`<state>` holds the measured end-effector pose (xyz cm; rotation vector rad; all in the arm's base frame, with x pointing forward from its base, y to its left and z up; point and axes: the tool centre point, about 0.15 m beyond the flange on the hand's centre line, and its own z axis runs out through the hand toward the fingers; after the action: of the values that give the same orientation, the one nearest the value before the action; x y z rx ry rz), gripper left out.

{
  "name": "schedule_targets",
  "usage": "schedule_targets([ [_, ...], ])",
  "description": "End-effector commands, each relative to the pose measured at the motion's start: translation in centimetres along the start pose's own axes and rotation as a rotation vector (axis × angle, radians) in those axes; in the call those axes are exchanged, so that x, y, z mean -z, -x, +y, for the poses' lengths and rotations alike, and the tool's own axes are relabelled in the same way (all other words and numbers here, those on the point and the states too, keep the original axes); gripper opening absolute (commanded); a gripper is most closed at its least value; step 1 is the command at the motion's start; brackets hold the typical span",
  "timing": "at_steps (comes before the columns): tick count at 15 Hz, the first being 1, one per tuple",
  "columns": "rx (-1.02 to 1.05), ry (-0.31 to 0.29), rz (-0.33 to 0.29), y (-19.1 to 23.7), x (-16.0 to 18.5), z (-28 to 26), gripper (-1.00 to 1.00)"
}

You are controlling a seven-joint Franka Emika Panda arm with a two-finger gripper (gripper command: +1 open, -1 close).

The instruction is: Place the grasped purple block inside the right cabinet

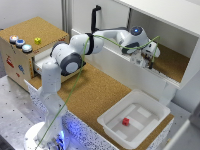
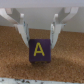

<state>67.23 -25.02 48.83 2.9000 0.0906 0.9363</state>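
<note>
The purple block (image 2: 39,51) is a small dark cube with a yellow letter A on the face toward the wrist camera. My gripper (image 2: 39,42) is shut on the block, one finger against each of its sides, low over the brown cork floor (image 2: 67,60). In the exterior view my gripper (image 1: 146,60) reaches over the white front wall into the right cabinet (image 1: 172,64), beneath its white top; the block itself is too small to make out there.
A shallow white tray (image 1: 150,108) holding a red cube (image 1: 125,121) stands in front of the cabinet. At the exterior view's left is a cork-topped box (image 1: 47,31) with coloured buttons (image 1: 20,43) and a yellow cube (image 1: 37,40).
</note>
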Motion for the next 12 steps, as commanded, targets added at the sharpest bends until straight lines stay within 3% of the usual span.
schedule_targets([
  [1,0.025,-0.073,-0.033,1.6,3.7,0.2,1.0],
  [3,0.047,-0.043,-0.03,3.8,6.8,-0.9,1.0],
  [6,0.104,-0.061,-0.036,6.9,10.4,-2.5,1.0],
  [12,0.104,-0.061,-0.036,6.9,10.4,-2.5,1.0],
])
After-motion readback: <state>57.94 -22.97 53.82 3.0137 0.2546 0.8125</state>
